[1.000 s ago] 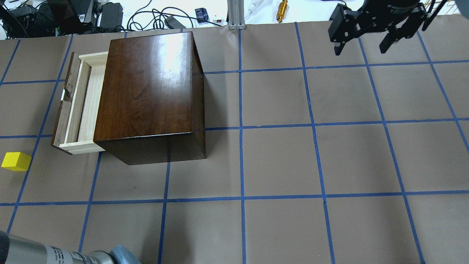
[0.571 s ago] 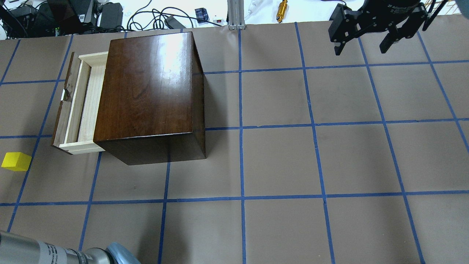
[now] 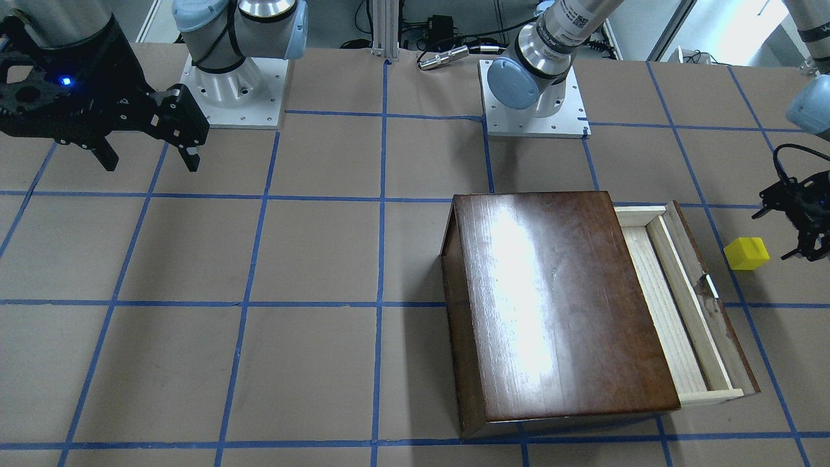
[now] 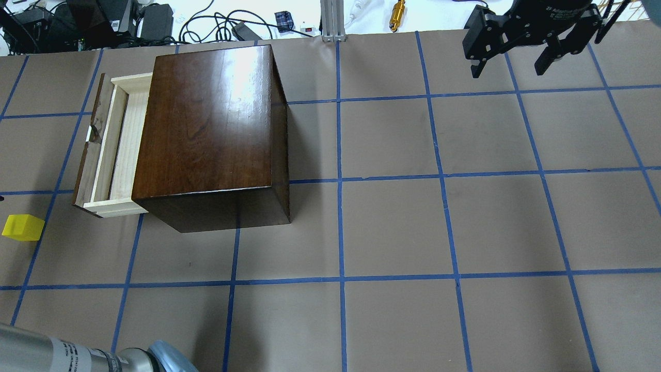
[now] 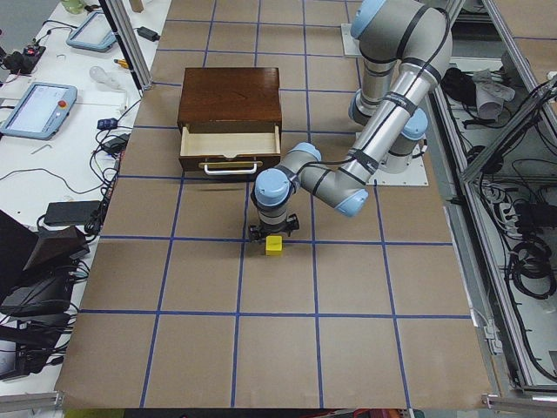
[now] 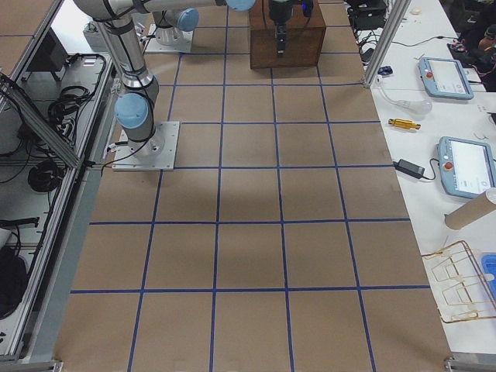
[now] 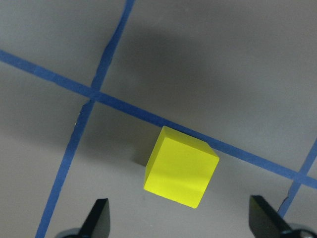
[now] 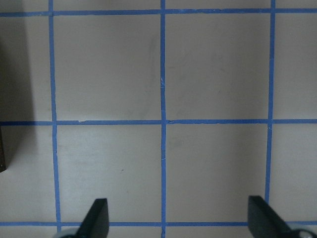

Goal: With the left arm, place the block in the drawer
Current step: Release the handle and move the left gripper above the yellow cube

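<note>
The yellow block (image 4: 23, 228) lies on the brown table just off the near left corner of the drawer. The drawer (image 4: 124, 144) is pulled out to the left of the dark brown box (image 4: 211, 119), and its pale tray holds nothing. In the left wrist view my left gripper (image 7: 181, 218) is open and hovers right over the block (image 7: 182, 167), apart from it. From the front it (image 3: 804, 227) shows beside the block (image 3: 746, 253). My right gripper (image 4: 508, 70) is open and empty at the far right of the table.
The box stands far left of the blue tape grid. Cables, an aluminium post (image 4: 330, 20) and a brass part (image 4: 397, 14) lie beyond the far edge. The arm bases (image 3: 227, 91) (image 3: 535, 97) stand at the robot's side.
The left arm's link at the overhead view's bottom left has shifted a little up and left. The block, drawer and right gripper have not moved.
</note>
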Available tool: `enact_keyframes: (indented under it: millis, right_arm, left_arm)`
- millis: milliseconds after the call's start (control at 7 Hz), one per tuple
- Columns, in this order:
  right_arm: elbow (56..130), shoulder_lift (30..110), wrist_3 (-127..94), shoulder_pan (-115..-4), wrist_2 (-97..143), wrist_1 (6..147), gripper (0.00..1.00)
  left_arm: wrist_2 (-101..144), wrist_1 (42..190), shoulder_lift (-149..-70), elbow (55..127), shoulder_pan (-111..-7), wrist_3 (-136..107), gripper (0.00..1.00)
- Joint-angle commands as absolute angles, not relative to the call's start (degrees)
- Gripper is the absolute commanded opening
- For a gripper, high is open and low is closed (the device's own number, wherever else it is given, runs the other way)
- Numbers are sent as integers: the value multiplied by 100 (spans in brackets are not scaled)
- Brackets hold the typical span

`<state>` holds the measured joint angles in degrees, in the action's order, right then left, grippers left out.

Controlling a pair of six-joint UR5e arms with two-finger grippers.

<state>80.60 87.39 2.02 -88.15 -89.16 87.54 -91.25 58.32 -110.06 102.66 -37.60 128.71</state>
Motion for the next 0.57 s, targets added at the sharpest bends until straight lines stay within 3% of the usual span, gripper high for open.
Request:
enact_keyframes:
  millis: [0, 429]
  right_arm:
    - [8060, 8736, 202, -8815, -8921, 8754, 100]
    - [8060, 8745, 202, -8807, -8912, 8754, 100]
  left_arm:
    - [-9088, 5749, -11100, 10309, -3753, 13454, 100]
    - [-9114, 5713, -11267, 10318, -3718, 14183, 100]
